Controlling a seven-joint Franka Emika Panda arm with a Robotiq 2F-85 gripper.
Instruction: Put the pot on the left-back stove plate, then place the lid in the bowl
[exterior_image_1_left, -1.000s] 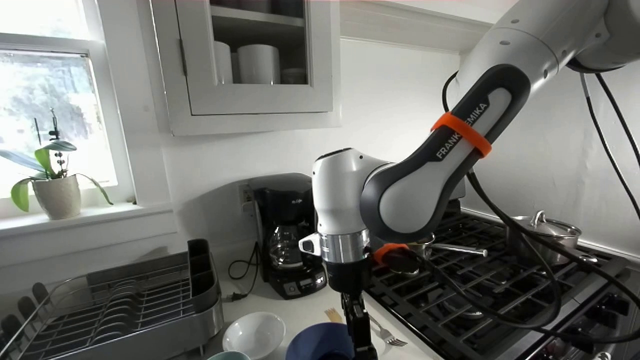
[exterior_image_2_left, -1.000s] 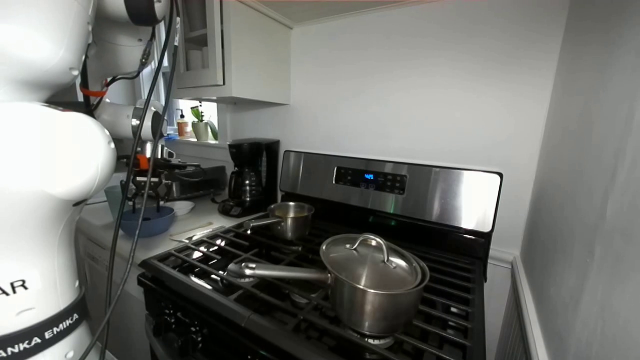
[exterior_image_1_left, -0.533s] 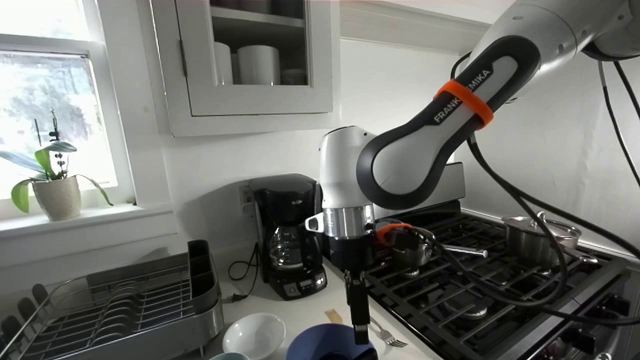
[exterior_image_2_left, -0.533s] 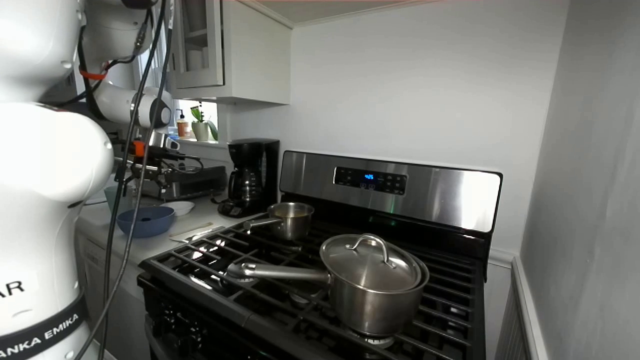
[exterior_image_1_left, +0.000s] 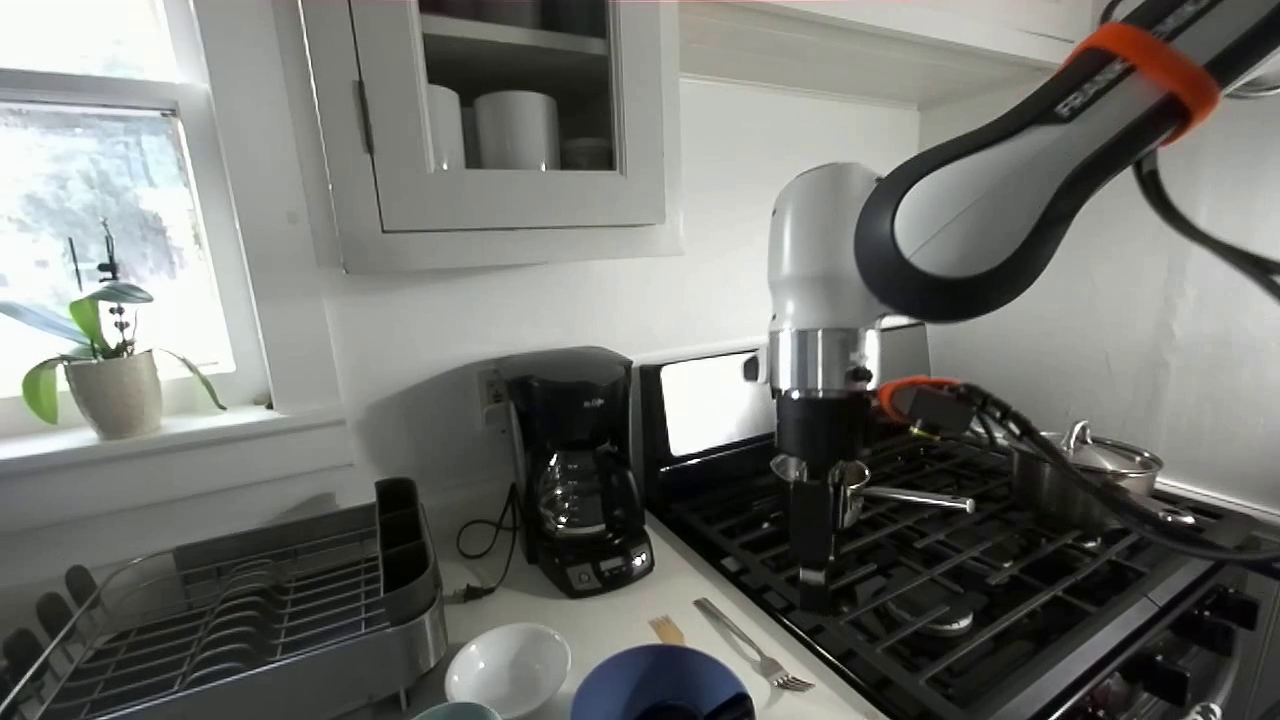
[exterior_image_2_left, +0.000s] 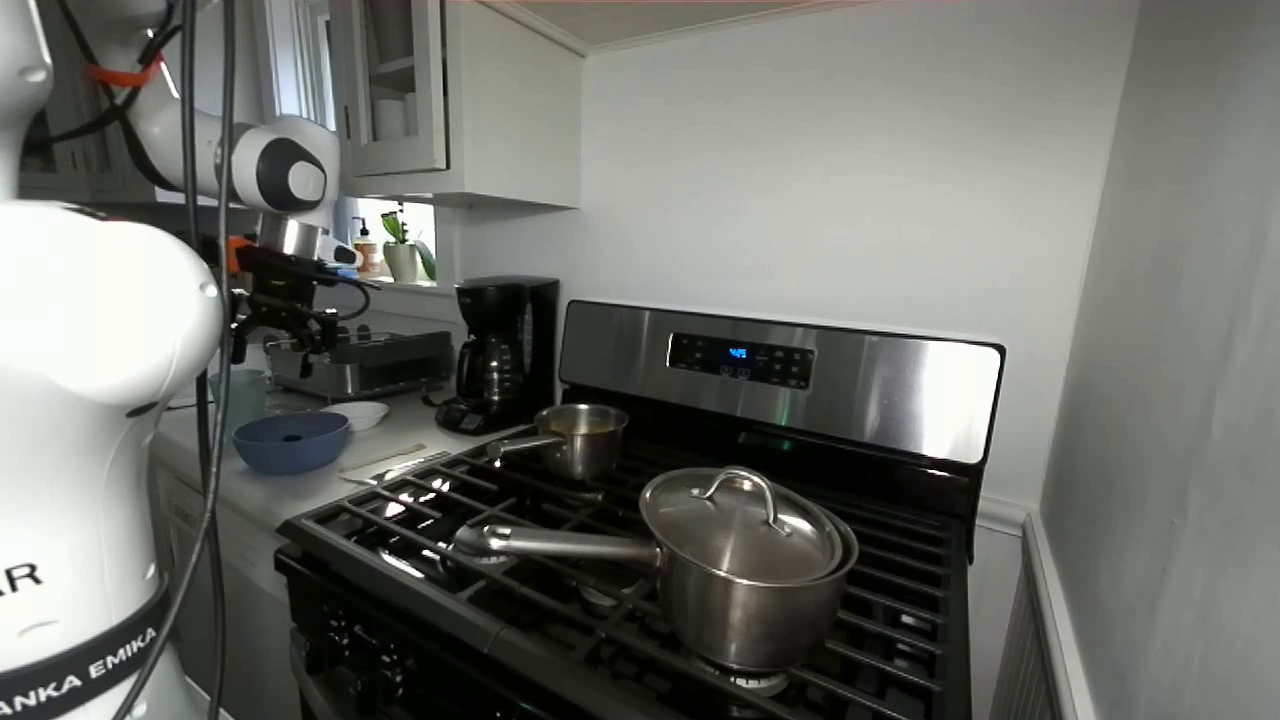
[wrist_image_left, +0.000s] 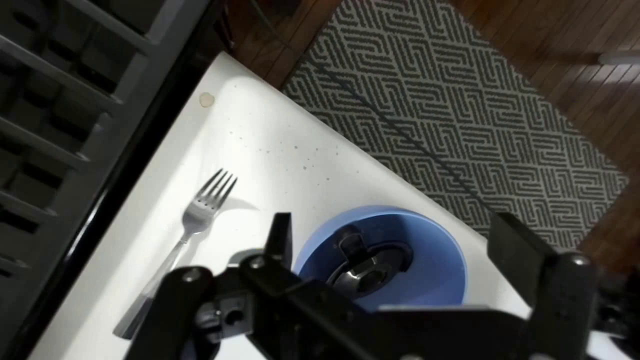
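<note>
The small shiny pot (exterior_image_2_left: 582, 445), with its long handle, stands upright on the black grate (exterior_image_1_left: 945, 560) at the back of the range, on the coffee maker's side. The burner beneath it is mostly hidden. The blue bowl (exterior_image_2_left: 290, 445) is on the white counter beside the range. In the wrist view a dark lid (wrist_image_left: 370, 270) lies tilted inside the blue bowl (wrist_image_left: 440, 280), partly covered by a finger link. My gripper (wrist_image_left: 390, 225) is open and empty, above the bowl's level. In the exterior views the gripper (exterior_image_1_left: 815, 590) (exterior_image_2_left: 272, 358) hangs apart from bowl and pot.
A larger lidded steel pot (exterior_image_2_left: 750, 600) stands on the range. A coffee maker (exterior_image_1_left: 575, 470), white bowl (exterior_image_1_left: 508, 670), fork (wrist_image_left: 200, 215), wooden utensil (exterior_image_1_left: 666, 630) and dish rack (exterior_image_1_left: 250, 620) are on the counter. Black cables hang from the arm.
My gripper has risen out of the blue bowl and moved away from over it. The dark lid stays in the bowl. The pot has not moved.
</note>
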